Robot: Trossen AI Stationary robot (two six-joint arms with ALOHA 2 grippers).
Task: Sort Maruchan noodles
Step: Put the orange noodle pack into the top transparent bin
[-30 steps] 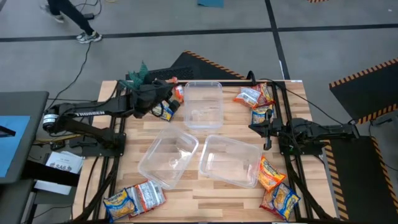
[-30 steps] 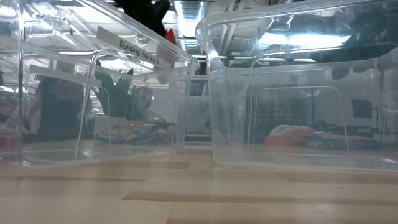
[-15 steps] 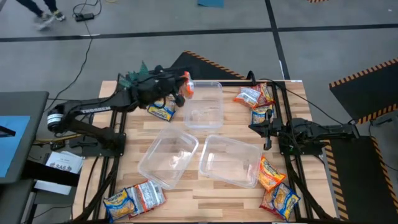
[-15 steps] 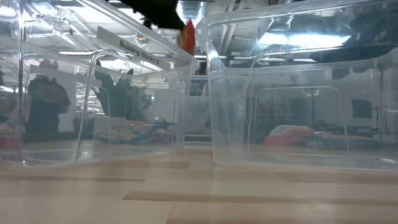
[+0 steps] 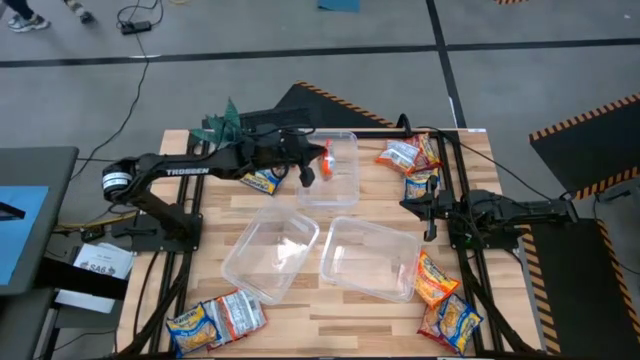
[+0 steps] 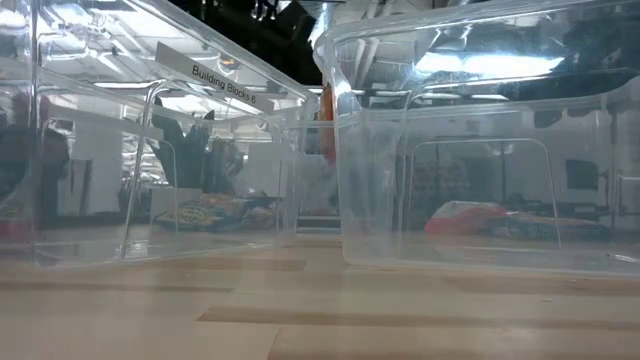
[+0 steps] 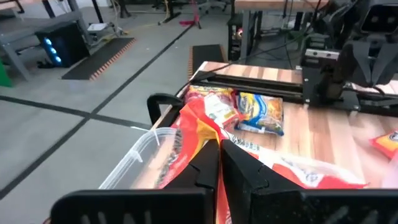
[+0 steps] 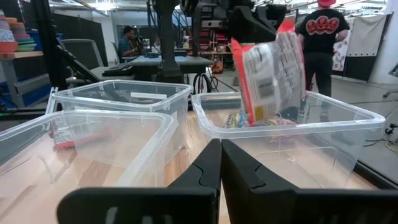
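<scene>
Left hand (image 5: 318, 163) carried orange packet (image 5: 326, 162) over tub (image 5: 345, 140)

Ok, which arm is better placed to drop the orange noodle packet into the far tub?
Left. The left gripper is shut on the orange packet, hanging it over the far tub. The right gripper is shut and holds nothing.

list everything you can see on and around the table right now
clear tubs: three, transparent, middle of the table
held noodle packet: one, orange, hanging over the far tub
noodle packets: several, orange, yellow-and-blue and red, in groups at the far right, near right, near left, one by the left arm
plant: one, green, far left corner
left gripper: shut on the held noodle packet, above the far tub
right gripper: shut, empty, waiting at the right edge
</scene>
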